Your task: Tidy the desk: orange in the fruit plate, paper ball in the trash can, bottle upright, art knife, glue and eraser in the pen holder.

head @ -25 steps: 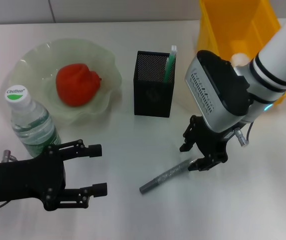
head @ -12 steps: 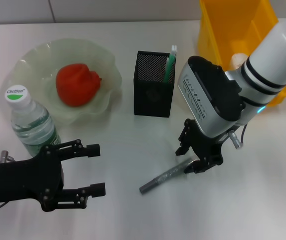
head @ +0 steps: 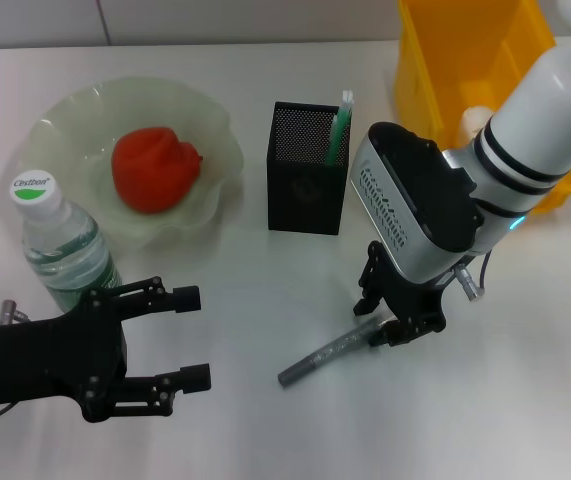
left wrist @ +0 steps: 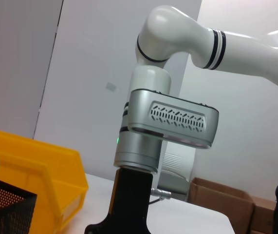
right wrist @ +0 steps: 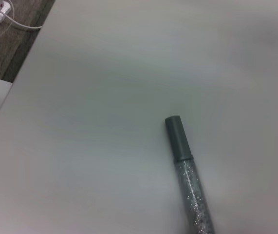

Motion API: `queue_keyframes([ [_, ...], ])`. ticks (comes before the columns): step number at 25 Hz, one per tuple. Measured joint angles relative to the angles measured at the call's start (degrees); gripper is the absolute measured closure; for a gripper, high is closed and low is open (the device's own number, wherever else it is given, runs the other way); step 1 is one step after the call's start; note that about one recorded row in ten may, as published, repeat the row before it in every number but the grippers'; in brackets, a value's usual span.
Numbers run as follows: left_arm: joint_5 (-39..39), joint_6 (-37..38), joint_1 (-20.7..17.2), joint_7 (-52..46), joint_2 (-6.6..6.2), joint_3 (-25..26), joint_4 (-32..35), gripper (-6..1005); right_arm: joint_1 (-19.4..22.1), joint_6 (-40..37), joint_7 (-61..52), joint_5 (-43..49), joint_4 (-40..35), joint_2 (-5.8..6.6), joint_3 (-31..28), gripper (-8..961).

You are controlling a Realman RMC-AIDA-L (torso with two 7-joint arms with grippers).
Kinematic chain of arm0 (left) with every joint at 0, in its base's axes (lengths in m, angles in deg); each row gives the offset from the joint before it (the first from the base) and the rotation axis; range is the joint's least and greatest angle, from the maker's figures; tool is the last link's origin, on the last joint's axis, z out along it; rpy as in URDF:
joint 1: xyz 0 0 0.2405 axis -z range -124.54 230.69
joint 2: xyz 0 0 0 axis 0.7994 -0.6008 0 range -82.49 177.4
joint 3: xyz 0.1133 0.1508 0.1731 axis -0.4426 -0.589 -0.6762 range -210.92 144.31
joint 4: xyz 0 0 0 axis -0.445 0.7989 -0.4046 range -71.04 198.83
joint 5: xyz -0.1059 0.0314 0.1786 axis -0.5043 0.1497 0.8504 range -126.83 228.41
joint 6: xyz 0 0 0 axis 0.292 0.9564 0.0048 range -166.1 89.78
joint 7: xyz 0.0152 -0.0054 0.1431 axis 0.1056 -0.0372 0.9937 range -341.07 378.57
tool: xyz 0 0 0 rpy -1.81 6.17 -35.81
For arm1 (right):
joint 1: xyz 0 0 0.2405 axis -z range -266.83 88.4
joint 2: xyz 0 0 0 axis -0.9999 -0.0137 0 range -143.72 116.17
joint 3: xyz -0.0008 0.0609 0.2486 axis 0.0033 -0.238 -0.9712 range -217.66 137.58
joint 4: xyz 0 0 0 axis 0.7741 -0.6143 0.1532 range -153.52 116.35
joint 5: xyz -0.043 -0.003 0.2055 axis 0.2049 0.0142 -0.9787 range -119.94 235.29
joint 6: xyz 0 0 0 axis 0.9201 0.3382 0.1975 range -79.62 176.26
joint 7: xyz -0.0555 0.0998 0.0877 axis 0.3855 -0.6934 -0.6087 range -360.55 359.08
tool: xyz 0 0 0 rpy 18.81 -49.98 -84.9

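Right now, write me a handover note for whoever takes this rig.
Right gripper: down at the table, fingers straddling one end of the glitter glue pen; not visibly closed on it.
Left gripper: open, idle near the front edge beside the water bottle.
Done: bottle upright; red-orange fruit in the fruit plate; a green-and-white stick already stands in the pen holder.
Left: lift the glue pen into the pen holder. Something pale lies in the yellow bin; can't identify it.
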Motion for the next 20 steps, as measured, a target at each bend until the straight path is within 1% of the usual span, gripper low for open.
queue_keyframes([
  [6,0.00,0.78,-0.11,-0.05,-0.09,0.48,-0.08,176,0.05,0.05,0.00,0.00,0.01,0.00,0.25,645],
  [16,0.00,0.80,-0.22,0.08,-0.24,0.62,-0.08,177,0.36,-0.58,-0.19,0.01,-0.90,0.00,-0.31,785],
  [20,0.00,0.80,-0.23,0.13,-0.24,0.67,-0.08,177,0.60,-2.21,-0.75,0.01,-2.37,0.19,-0.56,784],
])
